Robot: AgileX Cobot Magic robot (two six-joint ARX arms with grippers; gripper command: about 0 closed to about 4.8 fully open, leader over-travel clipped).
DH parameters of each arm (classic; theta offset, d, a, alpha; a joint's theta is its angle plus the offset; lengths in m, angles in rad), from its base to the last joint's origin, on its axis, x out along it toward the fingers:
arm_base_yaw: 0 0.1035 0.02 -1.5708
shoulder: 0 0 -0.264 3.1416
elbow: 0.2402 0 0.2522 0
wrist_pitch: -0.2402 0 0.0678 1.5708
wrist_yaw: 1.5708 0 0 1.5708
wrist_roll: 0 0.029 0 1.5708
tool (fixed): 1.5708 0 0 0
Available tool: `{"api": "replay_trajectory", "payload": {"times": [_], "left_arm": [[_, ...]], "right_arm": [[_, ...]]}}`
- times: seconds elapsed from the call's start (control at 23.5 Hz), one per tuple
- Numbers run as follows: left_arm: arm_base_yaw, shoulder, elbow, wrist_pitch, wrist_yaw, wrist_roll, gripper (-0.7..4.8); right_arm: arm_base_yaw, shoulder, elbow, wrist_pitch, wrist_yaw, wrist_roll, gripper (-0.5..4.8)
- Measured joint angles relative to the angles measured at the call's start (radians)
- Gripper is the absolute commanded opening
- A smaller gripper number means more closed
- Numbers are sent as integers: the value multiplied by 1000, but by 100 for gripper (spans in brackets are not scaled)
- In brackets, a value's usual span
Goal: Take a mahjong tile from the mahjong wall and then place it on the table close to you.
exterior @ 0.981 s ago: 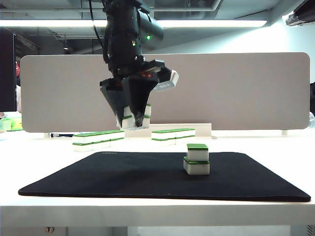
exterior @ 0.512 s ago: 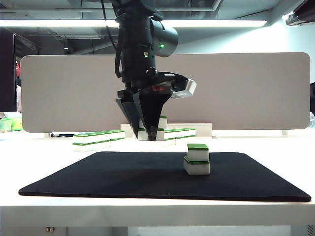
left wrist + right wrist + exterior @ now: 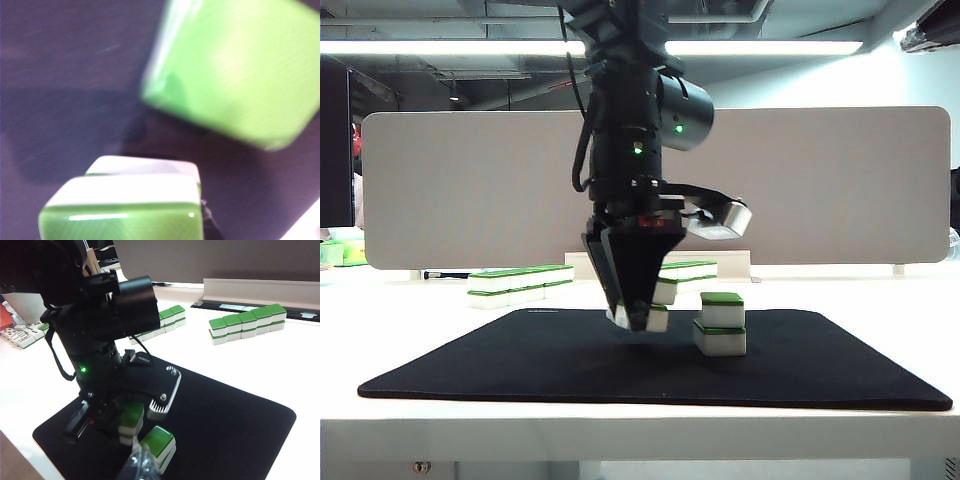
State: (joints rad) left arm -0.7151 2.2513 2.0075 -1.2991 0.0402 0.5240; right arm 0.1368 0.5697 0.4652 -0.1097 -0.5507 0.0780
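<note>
Exterior view showed the left hand (image 3: 638,318) low over the black mat (image 3: 520,365), clenched on two mahjong tiles (image 3: 657,318) just beside two tiles already stacked (image 3: 720,324) there. The mahjong wall (image 3: 520,283) stood behind the mat on the table (image 3: 400,310), with a gap in its row. Lifting looked done to me; setting down and letting go remained. Whether the right hand was clenched or released, I couldn't tell.
</note>
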Motion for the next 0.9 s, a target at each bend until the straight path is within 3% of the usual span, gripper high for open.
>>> {"api": "replay_trajectory", "payload": {"times": [0.68, 0.9], "left_arm": [[-19, 34, 3, -2, 42, 21, 121], [-19, 35, 3, -6, 42, 19, 164]], "right_arm": [[0, 0, 0, 0, 0, 0, -1], [0, 0, 0, 0, 0, 0, -1]]}}
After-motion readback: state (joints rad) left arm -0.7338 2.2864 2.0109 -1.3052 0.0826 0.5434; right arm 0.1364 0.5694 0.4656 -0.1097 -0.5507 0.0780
